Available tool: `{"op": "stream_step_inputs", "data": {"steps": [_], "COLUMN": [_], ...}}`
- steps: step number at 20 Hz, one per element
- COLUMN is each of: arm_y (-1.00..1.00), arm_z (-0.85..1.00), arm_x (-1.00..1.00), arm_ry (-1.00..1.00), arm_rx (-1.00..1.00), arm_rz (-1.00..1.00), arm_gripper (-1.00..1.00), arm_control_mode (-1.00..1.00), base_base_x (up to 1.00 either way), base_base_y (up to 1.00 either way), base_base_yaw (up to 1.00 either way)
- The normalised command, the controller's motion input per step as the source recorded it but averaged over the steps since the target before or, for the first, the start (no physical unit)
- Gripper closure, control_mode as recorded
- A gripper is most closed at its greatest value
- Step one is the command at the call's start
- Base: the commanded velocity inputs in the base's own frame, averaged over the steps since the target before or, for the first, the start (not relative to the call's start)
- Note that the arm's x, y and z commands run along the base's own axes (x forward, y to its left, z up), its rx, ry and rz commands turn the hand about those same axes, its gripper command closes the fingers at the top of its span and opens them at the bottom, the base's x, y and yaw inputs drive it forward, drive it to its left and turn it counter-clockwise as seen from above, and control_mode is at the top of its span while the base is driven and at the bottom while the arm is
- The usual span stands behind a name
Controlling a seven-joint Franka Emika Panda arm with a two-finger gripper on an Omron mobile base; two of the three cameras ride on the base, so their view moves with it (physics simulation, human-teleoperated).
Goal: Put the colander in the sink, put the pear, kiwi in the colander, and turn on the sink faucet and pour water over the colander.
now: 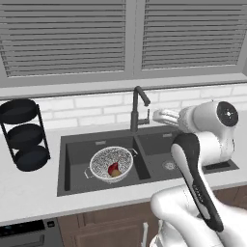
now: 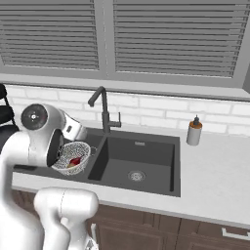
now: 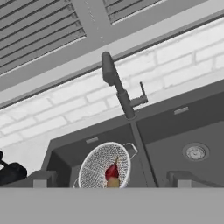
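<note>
The speckled colander [image 1: 105,161] sits in the left basin of the dark sink [image 1: 77,153]. Inside it lie the dark-red pear [image 1: 114,168] and, touching it, the tan kiwi [image 1: 117,173]. In the hand view the pear [image 3: 112,170] lies just above the kiwi [image 3: 113,182] in the colander [image 3: 94,168]. The faucet [image 1: 138,108] stands behind the divider, its spout toward the front and its lever [image 3: 142,95] sticking out sideways. No water runs. My gripper [image 1: 158,115] hovers open and holding nothing, in front of the faucet and above the divider. Its fingertips [image 3: 40,179] stand far apart.
A black three-tier rack [image 1: 21,135] stands on the counter left of the sink. A soap dispenser [image 2: 194,132] stands on the counter right of the sink. The right basin holds only its round drain [image 2: 136,175]. White brick wall and shuttered windows close the back.
</note>
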Motion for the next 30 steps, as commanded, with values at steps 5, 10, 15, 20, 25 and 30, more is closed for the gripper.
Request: {"op": "stream_step_inputs", "data": {"steps": [5, 10, 15, 20, 25, 30], "arm_y": [-0.47, -0.11, 0.0, 0.03, 0.16, 0.25], "arm_z": [0.94, 0.28, 0.0, -0.09, -0.25, -0.39], "arm_x": [-0.12, 0.19, 0.53, 0.49, 0.29, 0.21], "arm_ry": [-0.03, 0.03, 0.12, 0.09, 0.05, 0.07], "arm_rx": [0.01, 0.0, 0.0, 0.0, 0.0, 0.0], "arm_rz": [0.0, 0.0, 0.0, 0.0, 0.0, 0.0], "arm_gripper": [-1.0, -1.0, -1.0, -1.0, -1.0, -1.0], "arm_control_mode": [-1.0, -1.0, -1.0, -1.0, -1.0, -1.0], "base_base_x": [0.0, 0.0, 0.0, 0.0, 0.0, 0.0], "base_base_y": [0.0, 0.0, 0.0, 0.0, 0.0, 0.0], "base_base_yaw": [0.0, 0.0, 0.0, 0.0, 0.0, 0.0]}}
